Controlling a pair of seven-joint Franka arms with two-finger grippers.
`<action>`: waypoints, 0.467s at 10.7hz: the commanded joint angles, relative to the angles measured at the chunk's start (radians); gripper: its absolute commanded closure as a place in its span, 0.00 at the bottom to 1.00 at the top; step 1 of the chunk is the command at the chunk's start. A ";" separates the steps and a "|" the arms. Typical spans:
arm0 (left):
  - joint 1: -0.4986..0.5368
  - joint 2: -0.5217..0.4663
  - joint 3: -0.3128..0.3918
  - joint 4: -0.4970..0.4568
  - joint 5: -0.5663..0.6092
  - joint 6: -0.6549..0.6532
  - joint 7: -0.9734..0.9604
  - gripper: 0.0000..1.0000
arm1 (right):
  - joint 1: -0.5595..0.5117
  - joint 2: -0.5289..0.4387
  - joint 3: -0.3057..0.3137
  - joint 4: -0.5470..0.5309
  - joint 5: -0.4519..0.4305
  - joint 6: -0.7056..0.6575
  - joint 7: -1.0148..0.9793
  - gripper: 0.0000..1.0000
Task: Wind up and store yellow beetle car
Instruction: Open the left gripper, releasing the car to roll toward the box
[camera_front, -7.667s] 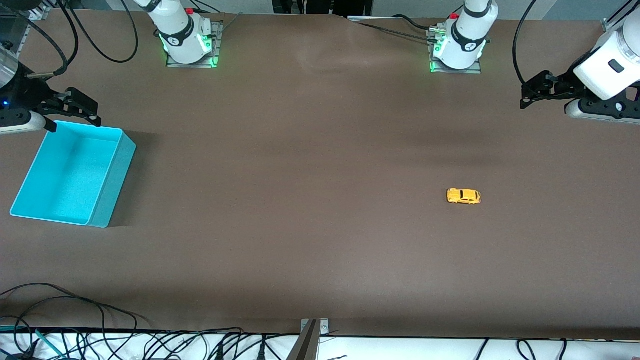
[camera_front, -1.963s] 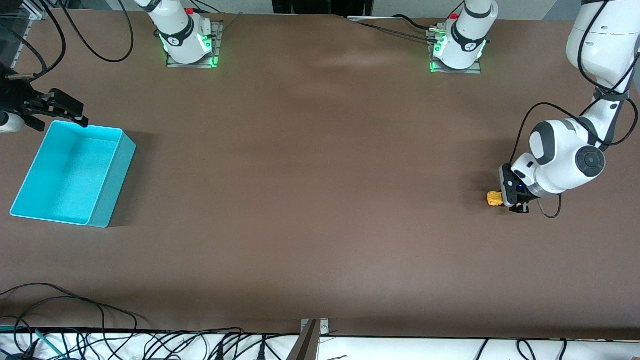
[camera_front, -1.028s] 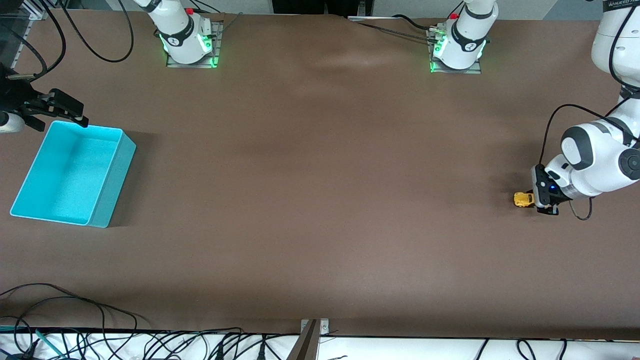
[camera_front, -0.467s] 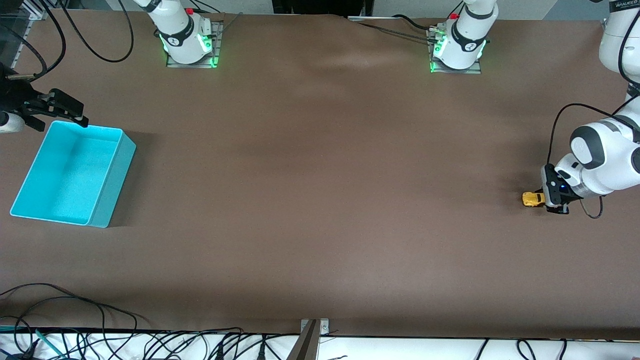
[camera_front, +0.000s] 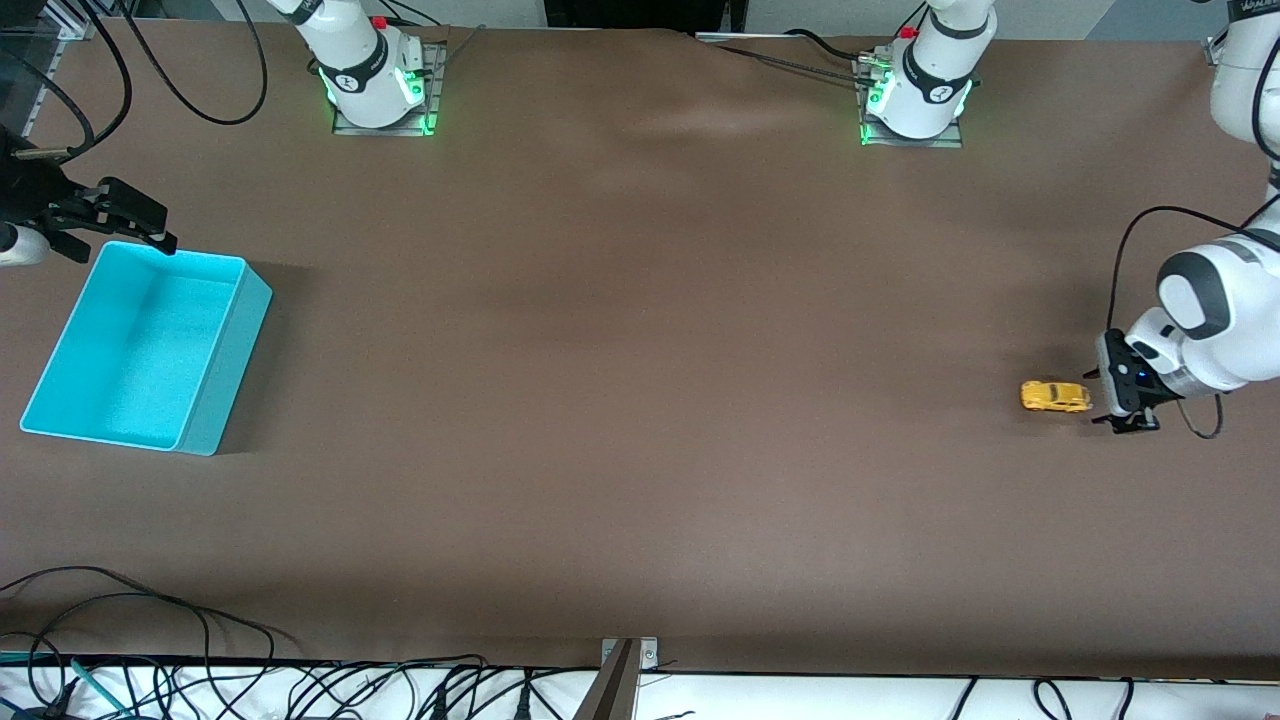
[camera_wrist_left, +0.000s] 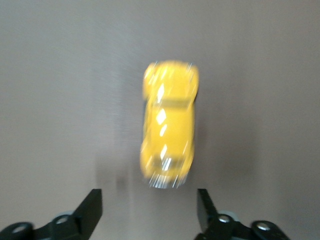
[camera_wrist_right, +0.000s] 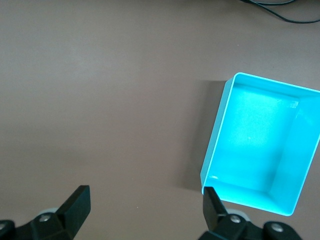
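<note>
Near the left arm's end of the table: yellow beetle car, wheels down on the brown table, free of any grip. Just beside it, toward that same end: left gripper, low over the table, fingers spread wide with nothing between them. At the right arm's end: turquoise bin, well apart from the car. Over the bin's farther corner: right gripper, waiting, fingers parted and holding nothing.
</note>
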 joint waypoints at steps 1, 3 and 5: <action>0.003 -0.074 -0.043 0.184 -0.004 -0.315 0.000 0.00 | -0.003 -0.007 -0.003 -0.002 0.022 -0.010 -0.015 0.00; -0.006 -0.077 -0.079 0.295 0.003 -0.454 -0.065 0.00 | -0.003 -0.007 -0.003 -0.002 0.022 -0.010 -0.017 0.00; -0.046 -0.078 -0.090 0.350 0.011 -0.479 -0.109 0.00 | -0.003 -0.007 -0.003 -0.002 0.022 -0.010 -0.015 0.00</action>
